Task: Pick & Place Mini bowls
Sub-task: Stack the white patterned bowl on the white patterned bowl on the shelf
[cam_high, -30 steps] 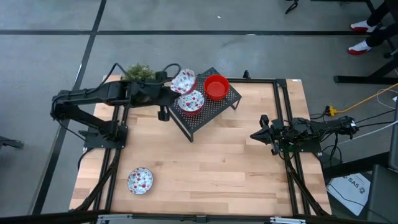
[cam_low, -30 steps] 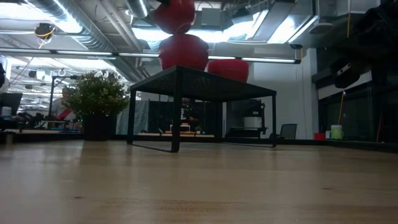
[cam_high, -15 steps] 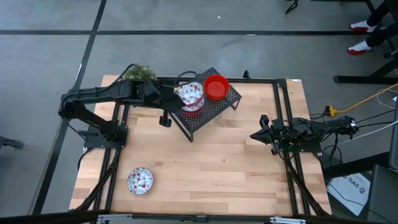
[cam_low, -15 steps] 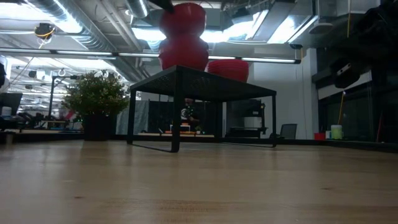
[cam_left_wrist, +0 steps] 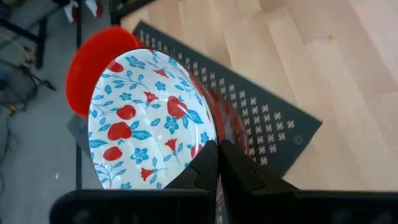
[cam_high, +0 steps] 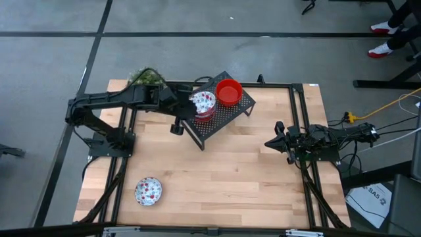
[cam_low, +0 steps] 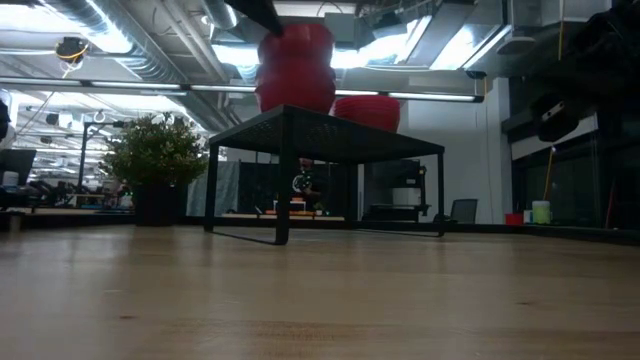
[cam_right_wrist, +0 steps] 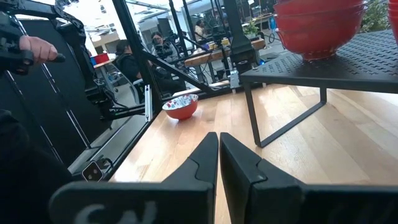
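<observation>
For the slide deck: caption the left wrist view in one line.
Left gripper, fingers shut on the rim of a white floral-print mini bowl, sets it over another bowl on the black perforated metal rack.

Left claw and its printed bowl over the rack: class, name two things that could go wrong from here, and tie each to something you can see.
1. The left claw pinches only the rim of the printed bowl, so the bowl might tilt or slip on release.
2. That bowl sits on another bowl near the black rack's edge; a nudge could perhaps topple the stack to the table. The right claw waits apart.
</observation>
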Controlling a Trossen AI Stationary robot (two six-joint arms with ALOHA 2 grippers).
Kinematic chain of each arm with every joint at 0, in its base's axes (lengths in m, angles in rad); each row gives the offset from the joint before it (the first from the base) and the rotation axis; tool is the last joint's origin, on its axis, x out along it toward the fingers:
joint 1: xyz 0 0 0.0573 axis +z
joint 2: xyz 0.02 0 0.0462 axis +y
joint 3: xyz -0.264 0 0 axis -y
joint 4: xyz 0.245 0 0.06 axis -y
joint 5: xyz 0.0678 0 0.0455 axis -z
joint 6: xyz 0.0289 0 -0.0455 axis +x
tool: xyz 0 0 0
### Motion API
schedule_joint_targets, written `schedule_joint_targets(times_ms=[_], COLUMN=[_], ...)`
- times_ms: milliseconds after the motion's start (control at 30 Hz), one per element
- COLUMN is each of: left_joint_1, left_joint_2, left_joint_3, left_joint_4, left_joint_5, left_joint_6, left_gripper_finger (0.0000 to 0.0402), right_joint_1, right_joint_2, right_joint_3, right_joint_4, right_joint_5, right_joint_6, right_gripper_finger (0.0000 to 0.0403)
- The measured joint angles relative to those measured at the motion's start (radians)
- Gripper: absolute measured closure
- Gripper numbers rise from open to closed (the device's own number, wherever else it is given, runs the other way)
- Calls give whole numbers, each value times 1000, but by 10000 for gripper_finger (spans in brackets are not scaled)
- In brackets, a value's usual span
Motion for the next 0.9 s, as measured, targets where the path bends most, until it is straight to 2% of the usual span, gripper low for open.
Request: schedule_joint_targets(times_ms=[533,900], left_joint_1=[32,28], left_joint_2=[40,30], left_joint_3=[0,0], left_joint_4=[-33,-18], left_joint_5=[26,17], left_joint_6=[-10,-70], left_gripper_finger=[393,331], right_joint_1=[0,0], right_joint_2=[0,0], right_joint_3=[0,0], right_joint_4=[0,0], right_joint_5=[0,0], right_joint_6=[0,0], right_gripper_finger=[384,384])
